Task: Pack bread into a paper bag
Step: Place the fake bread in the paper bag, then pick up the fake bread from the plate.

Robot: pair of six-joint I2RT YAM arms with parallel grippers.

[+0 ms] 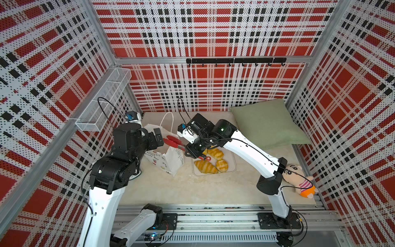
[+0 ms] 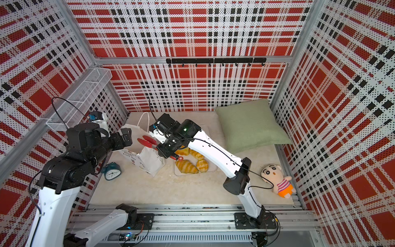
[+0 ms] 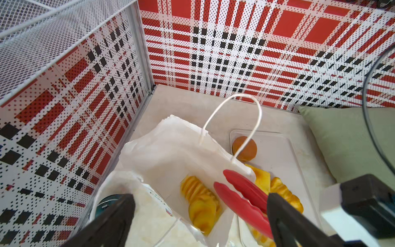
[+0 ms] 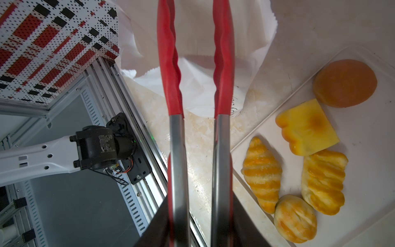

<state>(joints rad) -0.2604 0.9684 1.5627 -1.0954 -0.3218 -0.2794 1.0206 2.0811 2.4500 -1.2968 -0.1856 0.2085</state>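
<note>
A white paper bag point(image 1: 172, 159) was seen beside a tray point(image 4: 367, 132), two pieces of bread inside it and five pastries point(image 4: 263, 171) left on the tray. The left gripper point(image 1: 160, 138) was spread wide, nothing gripped. Tongs point(image 1: 171, 140) were clasped by the right gripper point(image 1: 192, 149), tips parted over the bag's mouth. Unheld, the bag could be toppled if snagged.
</note>
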